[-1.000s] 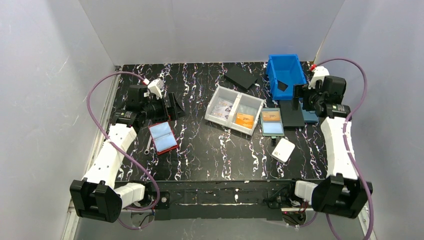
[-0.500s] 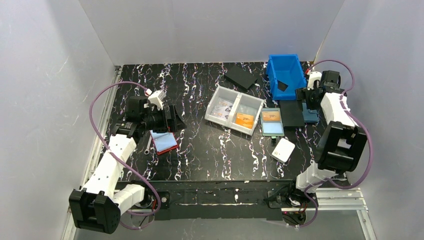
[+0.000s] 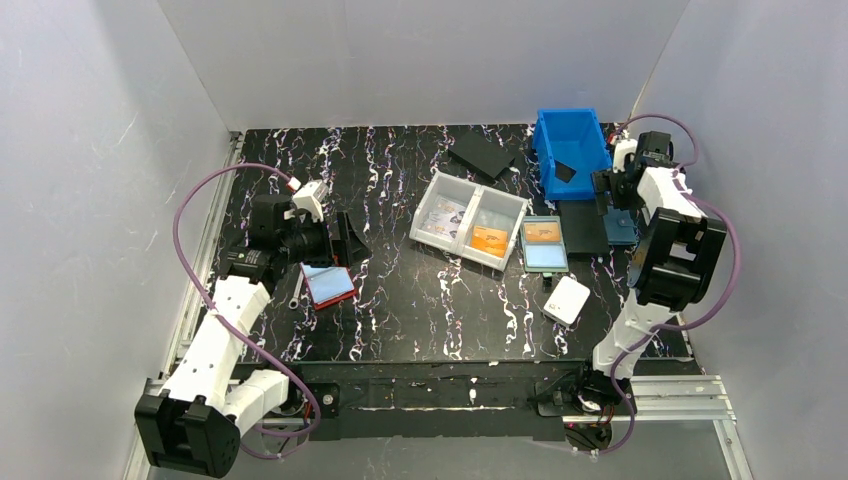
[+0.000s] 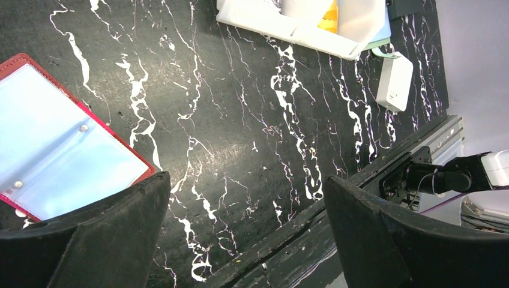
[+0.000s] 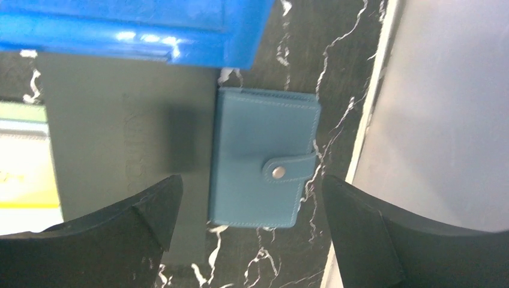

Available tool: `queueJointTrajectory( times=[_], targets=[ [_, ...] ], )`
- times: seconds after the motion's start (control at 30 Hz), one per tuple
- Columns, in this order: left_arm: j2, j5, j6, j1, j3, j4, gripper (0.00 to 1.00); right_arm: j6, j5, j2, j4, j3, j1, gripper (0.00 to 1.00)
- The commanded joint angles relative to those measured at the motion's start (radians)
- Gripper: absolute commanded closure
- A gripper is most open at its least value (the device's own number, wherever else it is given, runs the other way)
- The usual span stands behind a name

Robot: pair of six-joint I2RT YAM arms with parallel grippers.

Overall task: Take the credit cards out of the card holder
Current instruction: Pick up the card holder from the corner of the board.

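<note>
Black tabletop (image 3: pixel 420 310), white veins running all over it. Left of centre, a red-edged holder (image 3: pixel 328 282) lies flat, pale blue face up. In the middle sits a clear two-compartment tray (image 3: pixel 471 219), with a teal holder (image 3: pixel 544 250) just right of it. Lower right, a small white box (image 3: pixel 567 299). Upper right, a blue bin (image 3: pixel 585 140), a dark flat panel (image 3: pixel 584 228) below it, and the closed blue card holder (image 5: pixel 261 157) hard against that panel's right edge. Another black panel (image 3: pixel 483 153) lies top centre.
</note>
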Motion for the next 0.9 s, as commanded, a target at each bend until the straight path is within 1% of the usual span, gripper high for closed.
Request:
queueJointTrajectory(
  times=[0.0,0.17,0.37,0.4,0.57,0.73,0.87],
  targets=[
    [0.014,-0.012,0.025,0.004,-0.015,-0.023,0.02,-0.015,0.044,0.059,0.013,0.097,-0.019,0.05],
    [0.016,-0.034,0.035,0.005,-0.014,-0.029,0.02,-0.028,0.033,0.086,0.019,0.119,-0.056,0.05],
    [0.011,-0.061,0.048,0.004,-0.022,-0.026,0.02,-0.1,0.015,0.088,0.009,0.112,-0.077,0.05],
    [0.014,-0.065,0.05,0.005,-0.023,-0.026,0.02,-0.105,-0.014,0.086,0.017,0.11,-0.077,0.05],
    [0.046,-0.077,0.053,0.005,-0.029,-0.025,0.02,-0.094,-0.065,0.136,-0.013,0.164,-0.079,0.04],
    [0.081,-0.055,0.037,0.003,-0.038,-0.012,0.02,-0.08,-0.121,0.169,-0.013,0.179,-0.079,0.02],
    [0.087,-0.048,0.025,0.003,-0.051,0.004,0.02,-0.072,-0.132,0.192,-0.017,0.188,-0.079,0.02]
  ],
)
